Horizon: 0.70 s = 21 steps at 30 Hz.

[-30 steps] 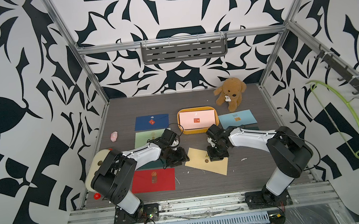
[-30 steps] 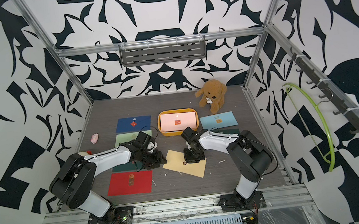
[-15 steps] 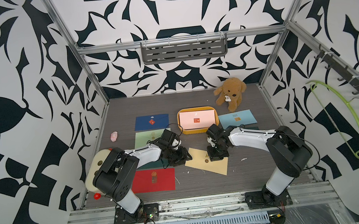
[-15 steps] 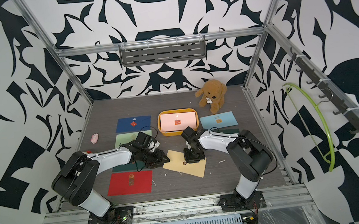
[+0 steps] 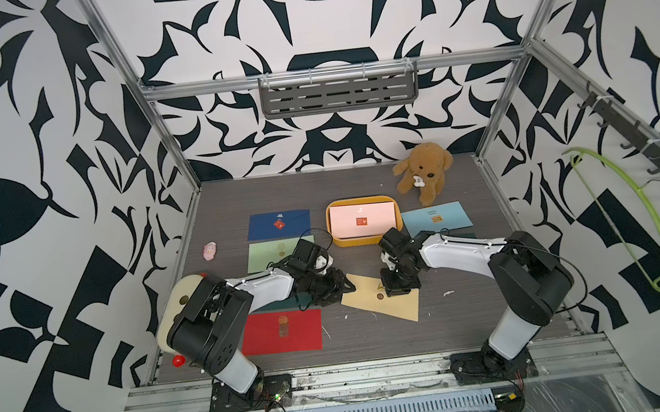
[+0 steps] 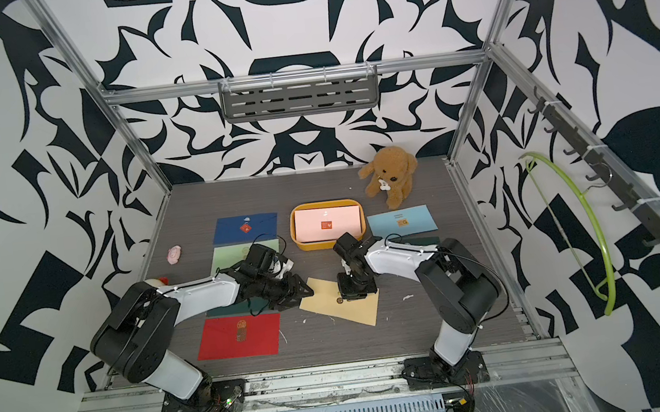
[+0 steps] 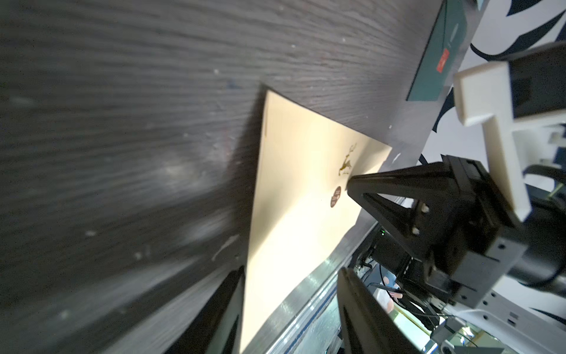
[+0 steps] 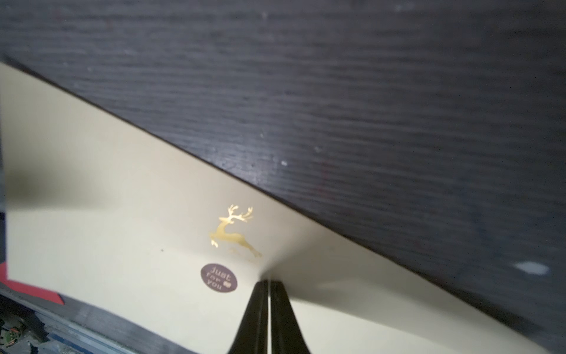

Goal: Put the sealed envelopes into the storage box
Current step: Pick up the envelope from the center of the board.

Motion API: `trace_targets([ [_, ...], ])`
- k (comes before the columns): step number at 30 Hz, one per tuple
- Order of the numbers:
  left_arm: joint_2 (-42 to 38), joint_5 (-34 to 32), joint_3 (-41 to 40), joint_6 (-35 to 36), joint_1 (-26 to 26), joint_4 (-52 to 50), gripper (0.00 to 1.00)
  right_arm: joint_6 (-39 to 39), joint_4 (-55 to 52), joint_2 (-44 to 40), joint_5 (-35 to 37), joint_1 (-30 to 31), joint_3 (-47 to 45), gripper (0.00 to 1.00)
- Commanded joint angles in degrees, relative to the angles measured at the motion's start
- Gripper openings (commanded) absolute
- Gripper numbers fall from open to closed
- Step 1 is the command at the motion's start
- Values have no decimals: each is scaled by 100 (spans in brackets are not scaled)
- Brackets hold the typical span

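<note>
Pressing down beside the round seal [image 8: 219, 277], the right pincer [image 8: 269, 282] is fully closed and grips nothing; it simply pins the cream envelope [image 5: 372, 302]. At its nine o'clock the left pincer [image 5: 347, 289] stands half open, straddling that envelope's corner without clamping. I'd close it squarely on the edge, then lift the pin before carrying toward the storage box [image 5: 361, 240] at twelve o'clock. I count eight envelopes: seven loose on the surface [image 5: 360, 187], one pink envelope [image 5: 362, 220] inside the single box.
</note>
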Motion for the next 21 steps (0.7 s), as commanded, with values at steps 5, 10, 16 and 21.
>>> trace_targets([
  [5,-150,178,25,315,-19,-125,51,-150,262,538,96,96,-300,11],
  [10,106,73,121,627,-23,-297,38,-229,334,418,11,94,-287,11],
  [16,415,244,170,709,-18,-58,33,-415,435,251,-145,96,-227,11],
  [21,422,227,210,747,-20,-77,21,-535,425,230,-211,95,-186,11],
])
